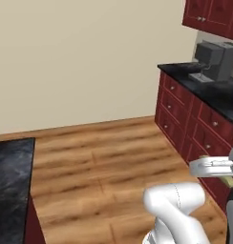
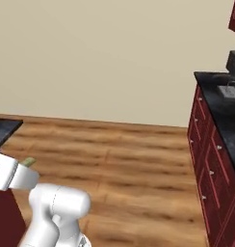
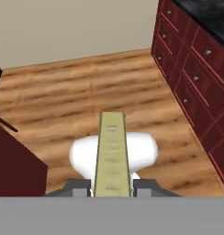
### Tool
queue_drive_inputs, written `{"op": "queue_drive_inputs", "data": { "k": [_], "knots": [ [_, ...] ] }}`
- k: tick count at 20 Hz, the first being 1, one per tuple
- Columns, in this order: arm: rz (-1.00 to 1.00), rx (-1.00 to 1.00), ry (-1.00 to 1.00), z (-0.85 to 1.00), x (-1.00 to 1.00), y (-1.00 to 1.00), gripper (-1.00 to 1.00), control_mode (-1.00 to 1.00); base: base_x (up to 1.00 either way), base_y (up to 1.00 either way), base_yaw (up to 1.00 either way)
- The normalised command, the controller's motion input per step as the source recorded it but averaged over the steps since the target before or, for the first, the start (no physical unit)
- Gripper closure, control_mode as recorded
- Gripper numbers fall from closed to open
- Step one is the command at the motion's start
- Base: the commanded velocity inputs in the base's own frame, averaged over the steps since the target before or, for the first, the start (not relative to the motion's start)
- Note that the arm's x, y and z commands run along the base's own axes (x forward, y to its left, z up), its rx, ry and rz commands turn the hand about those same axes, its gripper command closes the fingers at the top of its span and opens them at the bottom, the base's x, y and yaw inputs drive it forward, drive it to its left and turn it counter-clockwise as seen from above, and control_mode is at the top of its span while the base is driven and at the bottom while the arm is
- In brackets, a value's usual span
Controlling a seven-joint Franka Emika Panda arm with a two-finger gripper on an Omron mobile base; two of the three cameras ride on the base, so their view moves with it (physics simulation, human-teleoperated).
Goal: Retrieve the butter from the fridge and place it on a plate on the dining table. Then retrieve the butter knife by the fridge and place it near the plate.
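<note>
The pincer (image 3: 112, 187) sits at the bottom middle of the hand view, squeezed tight on the butter (image 3: 112, 153). The butter is a long pale yellow-olive stick that pokes up from between the 2 dark finger tips (image 3: 79, 188) toward the middle of the frame, with a white robot part right behind it. In the right base view a small bit of the butter (image 2: 29, 162) peeks out at the left edge, next to the white hand. In the left base view a tiny piece of it (image 1: 229, 180) shows at the right edge, under the white hand. The wooden floor (image 1: 104, 157) fills the middle of the frame. A black marble-look tabletop, the dining table (image 1: 11, 181), lies at the lower left of the left base view, with its dark red base (image 3: 15, 167) at the lower left of the hand view. Red cabinets (image 1: 185, 119) with a black top stand on the right, and a grey coffee machine (image 1: 214, 62) sits on them at the upper right.
</note>
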Motion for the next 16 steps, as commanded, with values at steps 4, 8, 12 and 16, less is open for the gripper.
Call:
{"op": "queue_drive_inputs", "data": {
  "k": [4, 8, 12, 16],
  "knots": [
    [0.0, 0.0, 0.0, 0.0, 0.0, 0.0, 1.0, 1.0, 1.0, -0.24, 0.03],
    [0.0, 0.0, 0.0, 0.0, 0.0, 0.0, 1.0, 1.0, 1.0, 0.0, 0.0],
    [0.0, 0.0, 0.0, 0.0, 0.0, 0.0, 1.0, 1.0, 1.0, 0.0, 0.0],
    [0.0, 0.0, 0.0, 0.0, 0.0, 0.0, 1.0, 1.0, 1.0, 0.0, 0.01]
  ]
}}
